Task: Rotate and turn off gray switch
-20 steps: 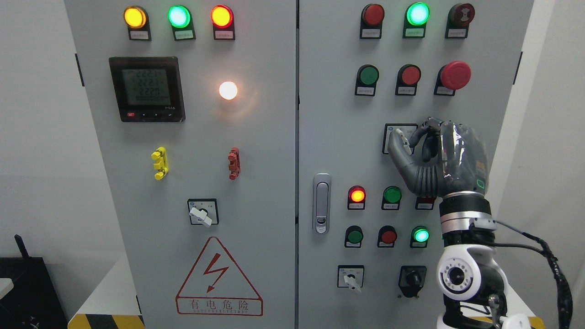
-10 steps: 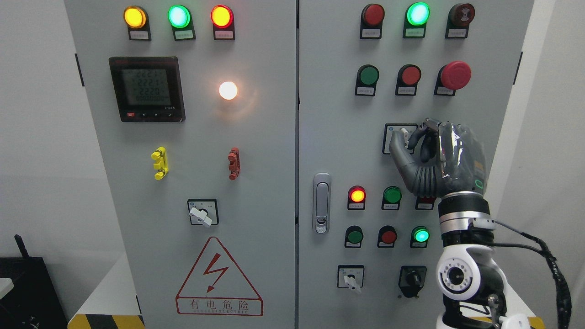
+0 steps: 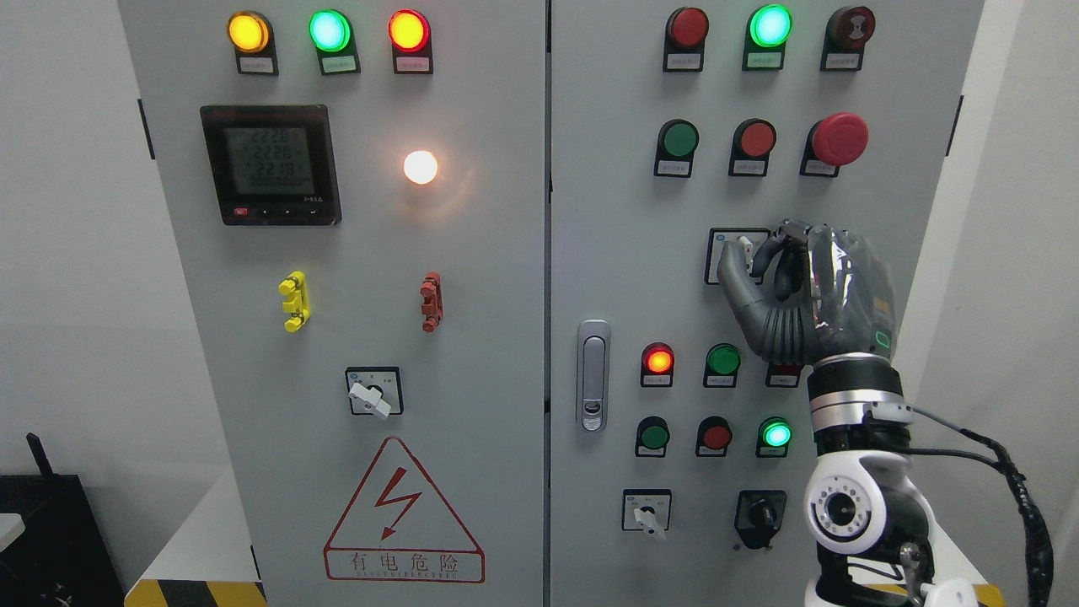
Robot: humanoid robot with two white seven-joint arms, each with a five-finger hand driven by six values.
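The right hand [image 3: 809, 291] is up on the right-hand door of the grey cabinet [image 3: 590, 211], its arm rising from the bottom right corner. Thumb and curled fingers [image 3: 780, 240] pinch the small pale knob of the gray switch [image 3: 735, 249] — a firm grip, with the thumb on the knob's left side and the fingertips on its right. The switch sits in its square plate at the middle of that door, and most of the plate is hidden behind the hand.

At twelve o'clock from the switch: a green button [image 3: 679, 138], a red button [image 3: 756, 138] and the big red mushroom button [image 3: 840, 138]. At six o'clock, just under the hand, a lit red lamp [image 3: 658, 360] and a green one [image 3: 723, 360]. Further down, at seven o'clock, a second pale switch [image 3: 646, 511] and beside it a black knob [image 3: 761, 512].

Over on the left door — at nine o'clock from the hand — the meter screen [image 3: 270, 163] shows its digits and a white lamp [image 3: 420, 167] glows.
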